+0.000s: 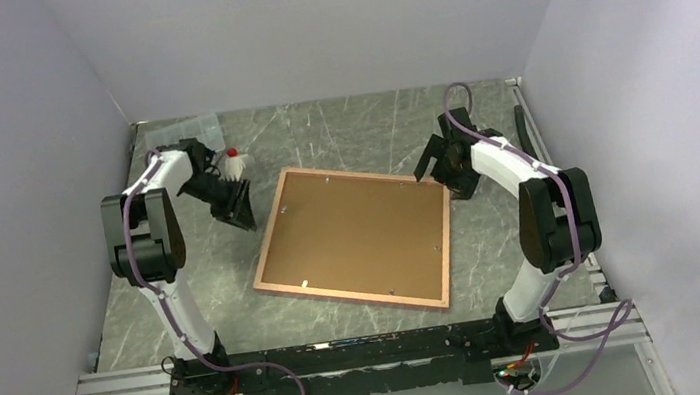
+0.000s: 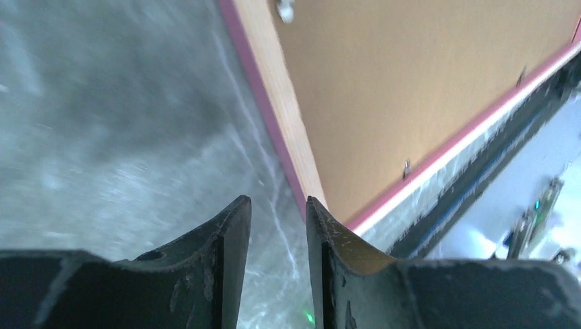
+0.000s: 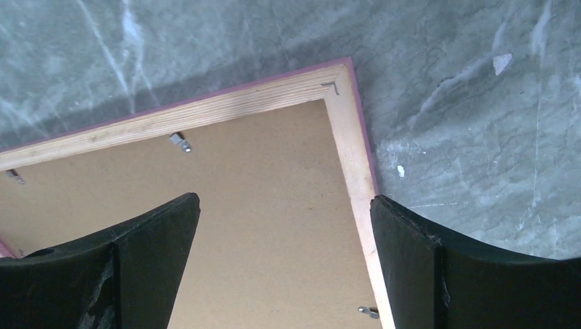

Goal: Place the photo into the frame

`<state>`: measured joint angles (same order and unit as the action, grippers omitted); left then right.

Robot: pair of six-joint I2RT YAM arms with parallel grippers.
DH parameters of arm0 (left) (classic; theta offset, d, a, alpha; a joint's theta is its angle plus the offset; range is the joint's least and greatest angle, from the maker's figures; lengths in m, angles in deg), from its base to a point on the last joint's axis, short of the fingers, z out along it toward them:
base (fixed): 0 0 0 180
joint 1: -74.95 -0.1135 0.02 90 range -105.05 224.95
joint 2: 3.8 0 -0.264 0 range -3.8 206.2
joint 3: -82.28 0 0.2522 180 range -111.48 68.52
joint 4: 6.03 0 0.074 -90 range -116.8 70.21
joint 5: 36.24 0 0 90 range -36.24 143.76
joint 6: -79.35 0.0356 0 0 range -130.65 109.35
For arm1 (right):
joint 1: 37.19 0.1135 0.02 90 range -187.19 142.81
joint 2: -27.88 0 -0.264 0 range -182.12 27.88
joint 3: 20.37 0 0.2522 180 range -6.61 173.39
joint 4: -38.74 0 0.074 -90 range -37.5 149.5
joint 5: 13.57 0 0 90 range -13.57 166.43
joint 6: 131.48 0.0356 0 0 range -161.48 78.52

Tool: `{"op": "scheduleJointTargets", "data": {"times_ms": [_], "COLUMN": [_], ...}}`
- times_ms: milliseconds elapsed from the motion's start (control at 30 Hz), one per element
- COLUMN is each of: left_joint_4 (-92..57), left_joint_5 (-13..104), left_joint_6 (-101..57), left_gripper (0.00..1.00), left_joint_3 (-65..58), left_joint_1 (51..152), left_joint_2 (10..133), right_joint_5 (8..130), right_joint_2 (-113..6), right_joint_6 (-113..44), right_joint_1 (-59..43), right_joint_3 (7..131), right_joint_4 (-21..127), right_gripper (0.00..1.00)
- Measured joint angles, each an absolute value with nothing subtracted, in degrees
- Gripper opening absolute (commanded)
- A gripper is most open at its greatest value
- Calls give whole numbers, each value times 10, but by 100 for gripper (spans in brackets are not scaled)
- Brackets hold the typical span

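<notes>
The frame (image 1: pixel 271 242) lies face down on the table, tan wood back up with a thin pink edge. A brown backing board (image 1: pixel 356 237) fills it. The photo is hidden. My left gripper (image 1: pixel 239 211) hovers just off the frame's far-left side. In the left wrist view that gripper (image 2: pixel 277 202) is open by a narrow gap with nothing in it, and its right fingertip (image 2: pixel 318 219) covers a corner of the frame (image 2: pixel 284 116). My right gripper (image 3: pixel 284 202) is wide open over the far-right corner of the frame (image 3: pixel 226 106), straddling board (image 3: pixel 260 192) and rail.
A clear plastic sheet (image 1: pixel 182 132) lies at the back left. A small white and red object (image 1: pixel 234 161) sits by the left wrist. Small metal tabs (image 3: pixel 180 142) stick out along the frame's inner edge. Grey walls close in three sides, and a metal rail (image 1: pixel 365 352) runs along the front.
</notes>
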<state>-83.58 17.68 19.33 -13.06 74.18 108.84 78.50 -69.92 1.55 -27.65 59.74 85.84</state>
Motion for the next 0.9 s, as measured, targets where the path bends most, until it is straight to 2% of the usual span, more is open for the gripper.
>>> {"op": "scheduleJointTargets", "data": {"times_ms": [167,367,567,767,900], "left_joint_4": [-784,-760,-743,-716,-696], "left_joint_5": [139,97,76,61,59], "left_joint_6": [128,95,87,74,67], "left_gripper": [39,32,24,19,17], "left_joint_3": [-198,-209,-187,-155,-129], "left_joint_1": [727,736,743,741,740], "left_joint_2": [1139,1202,1204,1189,1174], "right_joint_5": [789,751,686,639,621], "right_joint_2": [-690,-713,-825,-942,-986], "right_joint_6": [16,25,46,69,81], "right_joint_1": [-252,-163,-66,-7,11], "right_joint_3": [626,683,785,880,914], "right_joint_4": [862,834,782,749,731], "right_gripper": [95,86,74,53,51]}}
